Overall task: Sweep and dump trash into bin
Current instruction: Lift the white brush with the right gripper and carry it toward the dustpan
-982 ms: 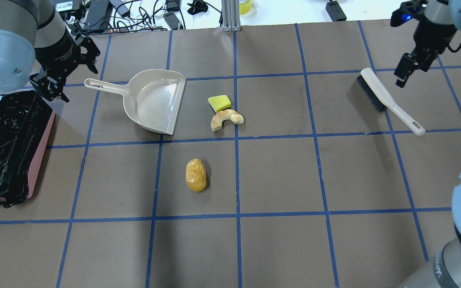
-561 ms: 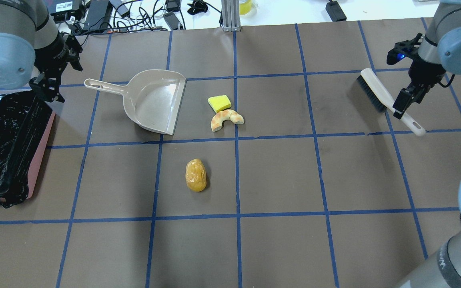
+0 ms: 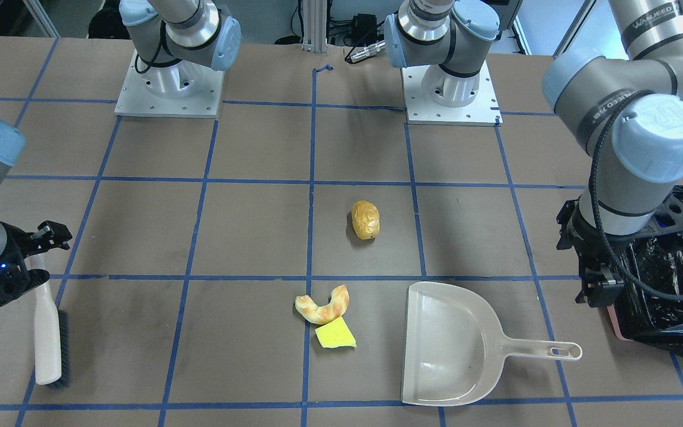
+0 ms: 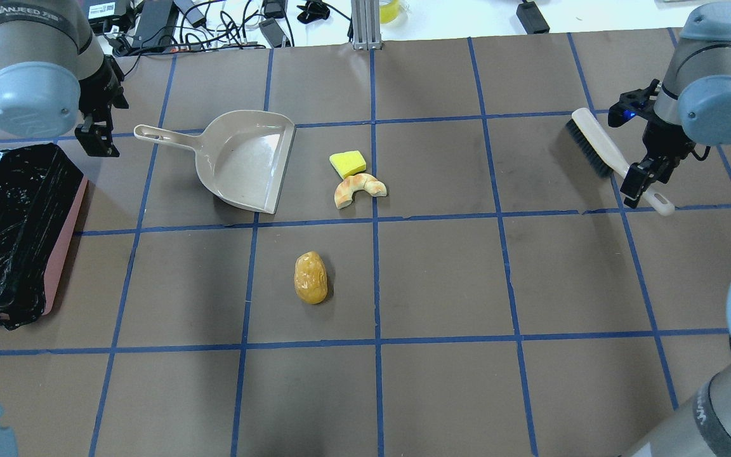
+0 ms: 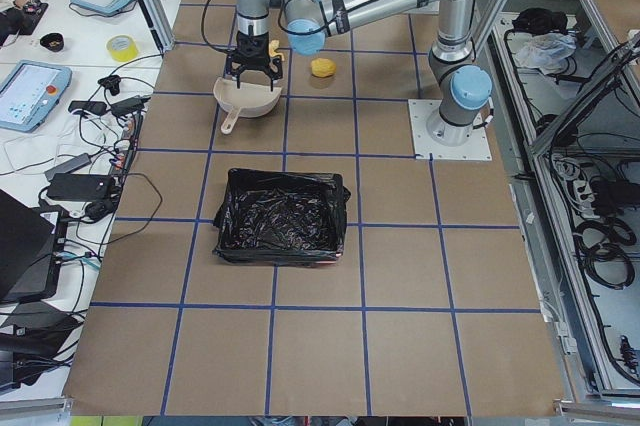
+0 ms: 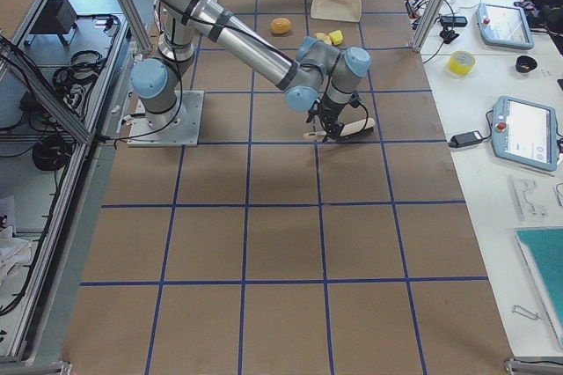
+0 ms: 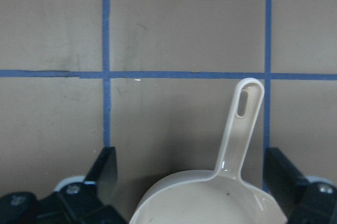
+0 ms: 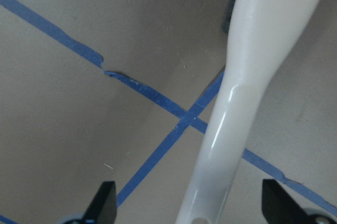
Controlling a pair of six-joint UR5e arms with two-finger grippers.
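From the front, the potato [image 3: 365,220] lies alone near the middle of the table [image 3: 246,225]. The crust [image 3: 324,305] and the sponge [image 3: 335,334] lie together just beside the open mouth of the dustpan [image 3: 448,344]. The bin [image 3: 667,284] stands past the dustpan's handle, well apart from all three scraps.

From overhead, the left gripper [image 4: 100,136] shows between the bin and the handle tip. The right gripper [image 4: 641,181] straddles the handle of the brush [image 4: 600,149] near its end.

From the left end, the left gripper hangs above the dustpan. From the right end, the right gripper is low at the brush.

The left wrist camera shows its fingers [image 7: 102,166] spread wide and empty, with the dustpan's handle below them pointing toward the bin's pink edge.

The right wrist camera shows its fingers [image 8: 102,200] wide apart. The brush handle runs between them, and neither finger touches it.
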